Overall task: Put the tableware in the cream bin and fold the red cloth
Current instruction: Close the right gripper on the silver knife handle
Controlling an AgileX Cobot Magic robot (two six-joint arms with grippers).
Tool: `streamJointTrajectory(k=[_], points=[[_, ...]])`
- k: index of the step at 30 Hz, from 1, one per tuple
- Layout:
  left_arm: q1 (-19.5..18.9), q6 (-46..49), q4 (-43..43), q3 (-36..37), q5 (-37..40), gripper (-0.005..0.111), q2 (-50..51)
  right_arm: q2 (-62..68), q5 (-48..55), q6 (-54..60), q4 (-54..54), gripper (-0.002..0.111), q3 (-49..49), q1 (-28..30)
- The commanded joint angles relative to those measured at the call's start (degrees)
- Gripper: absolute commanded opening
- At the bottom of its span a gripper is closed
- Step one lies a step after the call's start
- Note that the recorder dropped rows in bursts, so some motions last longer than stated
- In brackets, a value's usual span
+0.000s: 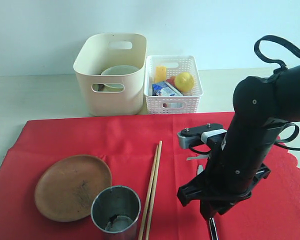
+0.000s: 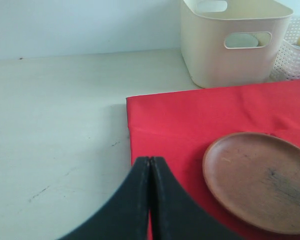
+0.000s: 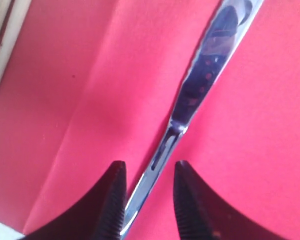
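1. Metal knife (image 3: 200,85): flat on red cloth (image 3: 65,100), right half, nr front edge.
2. Long axis runs thru gap of R gripper (image 3: 147,172); jaws apart, straddling handle, not clamped yet.
3. L gripper (image 2: 150,162): closed, empty, over cloth's left edge, so R arm is nearer.

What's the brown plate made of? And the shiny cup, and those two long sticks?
Brown plate: probably wood, matte, with faint darker grain streaks. Cup: looks like metal, grey and shiny, catching the light. Sticks: seemingly pale wood or bamboo, dull and unpainted.
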State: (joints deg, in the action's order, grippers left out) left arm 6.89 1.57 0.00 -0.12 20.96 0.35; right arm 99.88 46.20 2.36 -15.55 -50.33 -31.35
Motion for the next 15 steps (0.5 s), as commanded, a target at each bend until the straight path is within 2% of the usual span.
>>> streamJointTrajectory(k=[1,4,8,15], points=[[-0.14,-0.22,-0.31,0.12,-0.60,0.000,-0.35,0.15,-1.97,-1.80,3.48,0.032,0.30,-2.98],[-0.14,-0.22,-0.31,0.12,-0.60,0.000,-0.35,0.15,-1.97,-6.06,8.78,0.032,0.30,-6.80],[-0.14,-0.22,-0.31,0.12,-0.60,0.000,-0.35,0.15,-1.96,-17.44,20.73,0.032,0.30,-9.35],[-0.14,-0.22,-0.31,0.12,-0.60,0.000,-0.35,0.15,-3.37,-17.43,21.48,0.032,0.30,-9.35]])
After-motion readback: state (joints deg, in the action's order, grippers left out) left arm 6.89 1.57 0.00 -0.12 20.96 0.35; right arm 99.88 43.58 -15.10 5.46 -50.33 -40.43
